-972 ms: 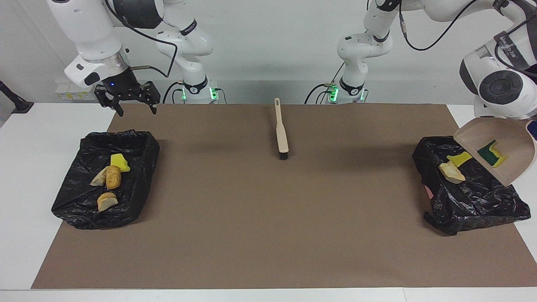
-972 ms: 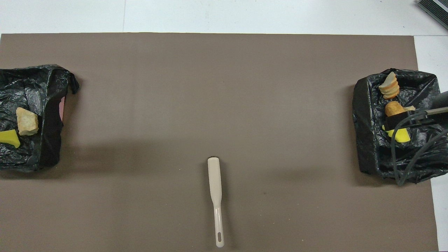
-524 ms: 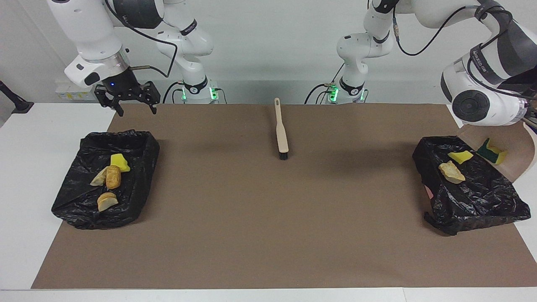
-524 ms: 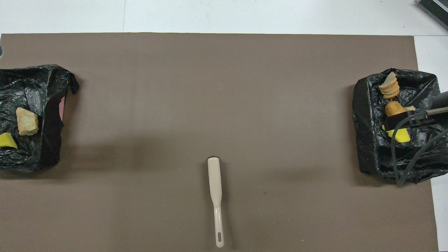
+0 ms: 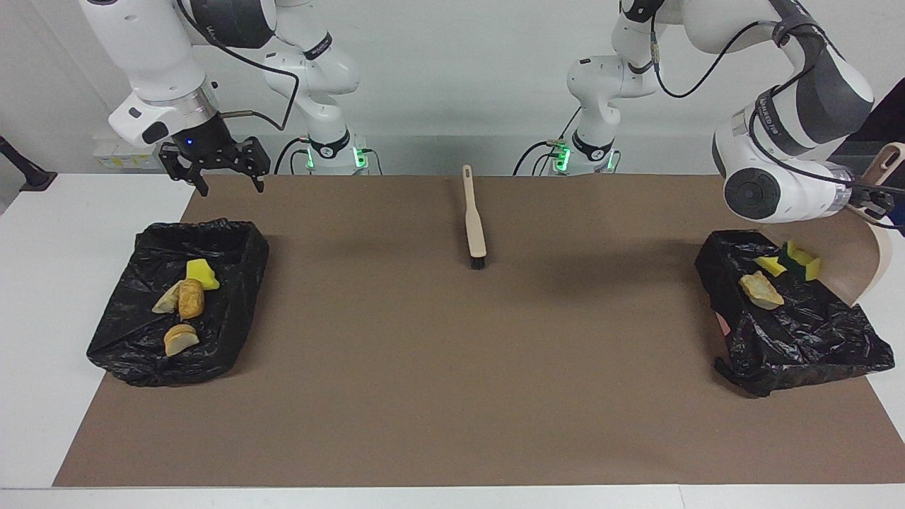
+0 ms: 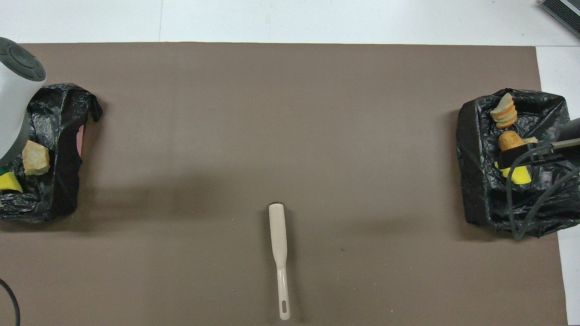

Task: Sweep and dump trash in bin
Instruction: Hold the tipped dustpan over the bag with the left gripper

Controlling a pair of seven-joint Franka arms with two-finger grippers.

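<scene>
Since 1 s ago the left arm has swung in over its end of the table & tipped the dustpan [image 5: 861,244] steeply up. The green-backed sponge [image 5: 800,261] that lay in the pan now sits on the pan-side rim of the black bin [image 5: 813,346], at 3 o'clock in the facing view.

Left gripper [image 5: 875,201] is clamped on the dustpan's handle [image 5: 888,164], at 2 o'clock above that bin. The pan's mouth points down toward the bin.

Trash in this bin, 3 pcs:
- the green-backed sponge, at the bin's 1 o'clock corner
- a yellow sponge piece [image 5: 770,265] just beside it
- a tan bread chunk [image 5: 761,290] near both, at their 7 o'clock

Second black bin [image 5: 237,244] sits at 9 o'clock, at the right arm's end. It holds 4 pcs, close together:
- a yellow sponge scrap [image 5: 201,273]
- an orange-brown chunk [image 5: 191,298]
- a pale chunk [image 5: 167,302] touching the orange-brown one
- a striped chunk [image 5: 180,338], farthest from the robots

Right gripper [image 5: 232,185] waits w/ fingers spread wide, holding nothing, in the air above this bin's robot-side edge, at 10 o'clock.

Beige brush [image 5: 474,225] lies flat on the brown mat [image 5: 452,367] between the bins, at 12 o'clock. Its handle points to the robots; its dark bristles point away. Neither gripper touches it. The overhead view shows the same brush at 6 o'clock.
</scene>
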